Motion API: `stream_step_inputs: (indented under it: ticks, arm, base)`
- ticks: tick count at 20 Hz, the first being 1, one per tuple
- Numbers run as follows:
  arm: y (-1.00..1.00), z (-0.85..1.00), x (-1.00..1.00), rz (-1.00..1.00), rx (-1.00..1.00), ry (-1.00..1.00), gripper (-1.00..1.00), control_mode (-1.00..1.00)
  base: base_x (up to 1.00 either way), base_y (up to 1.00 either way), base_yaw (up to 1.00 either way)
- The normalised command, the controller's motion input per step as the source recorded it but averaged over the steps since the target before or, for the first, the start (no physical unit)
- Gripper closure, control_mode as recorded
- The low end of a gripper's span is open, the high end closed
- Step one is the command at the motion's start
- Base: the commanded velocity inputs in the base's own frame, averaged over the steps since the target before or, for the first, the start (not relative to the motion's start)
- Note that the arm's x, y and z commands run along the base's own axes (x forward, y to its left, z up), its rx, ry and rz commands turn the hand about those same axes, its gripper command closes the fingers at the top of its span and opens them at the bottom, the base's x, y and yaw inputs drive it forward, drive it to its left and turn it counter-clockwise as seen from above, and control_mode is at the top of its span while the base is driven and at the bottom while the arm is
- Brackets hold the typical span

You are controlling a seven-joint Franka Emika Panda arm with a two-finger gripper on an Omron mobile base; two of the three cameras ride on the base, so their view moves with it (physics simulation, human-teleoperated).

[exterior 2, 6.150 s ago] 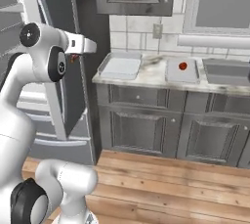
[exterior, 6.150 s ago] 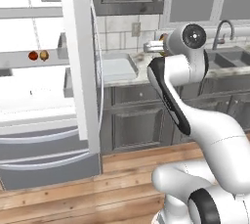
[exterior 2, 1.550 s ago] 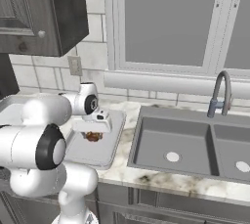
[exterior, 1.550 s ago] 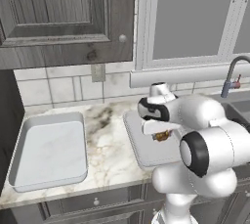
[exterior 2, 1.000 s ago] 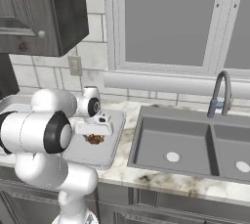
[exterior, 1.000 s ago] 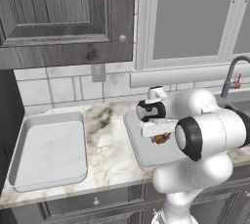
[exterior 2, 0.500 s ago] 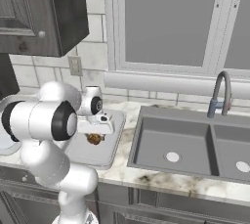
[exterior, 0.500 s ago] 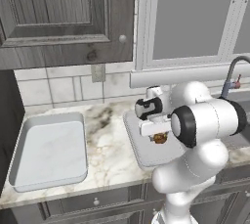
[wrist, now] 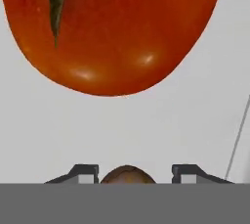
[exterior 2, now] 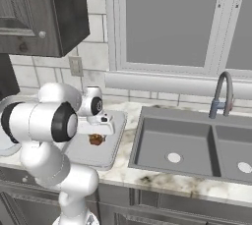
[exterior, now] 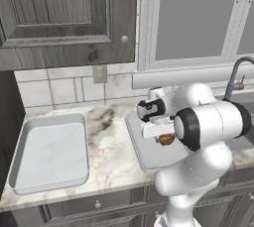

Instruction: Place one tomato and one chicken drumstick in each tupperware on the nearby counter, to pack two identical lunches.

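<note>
Holding drumstick [wrist: 127, 174] in tool [wrist: 135, 173], axis unclear

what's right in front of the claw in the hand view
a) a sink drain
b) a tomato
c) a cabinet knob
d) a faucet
b: a red tomato with a green stem leaf lies just beyond the claw, on the pale floor of the tupperware.

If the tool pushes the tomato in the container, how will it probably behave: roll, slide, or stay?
The tomato looks round and glossy, so it would probably roll rather than stay. Its smooth skin may slip against the fingertips. The tupperware has a raised rim, which would likely stop it.
</note>
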Motion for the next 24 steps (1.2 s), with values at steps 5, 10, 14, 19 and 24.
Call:
stream_step_inputs:
  ticks: [5, 10, 14, 19, 24]
  arm:
    - [0.0, 0.47, -0.76, -0.01, 0.0, -0.25, -1.0, -1.0]
    - [-0.01, 0.88, -0.18, 0.0, 0.0, -0.17, -1.0, -1.0]
    - [0.0, 0.93, 0.01, 0.0, 0.0, -0.14, -1.0, -1.0]
    - [0.0, 0.86, -0.1, 0.0, 0.0, -0.09, -1.0, -1.0]
    - [0.0, 0.62, -0.74, 0.0, 0.0, -0.08, -1.0, -1.0]
  base:
    - [0.0, 0.0, 0.0]
    - [0.0, 0.0, 0.0]
    - [0.0, 0.0, 0.0]
    - [0.0, 0.0, 0.0]
    - [0.0, 0.0, 0.0]
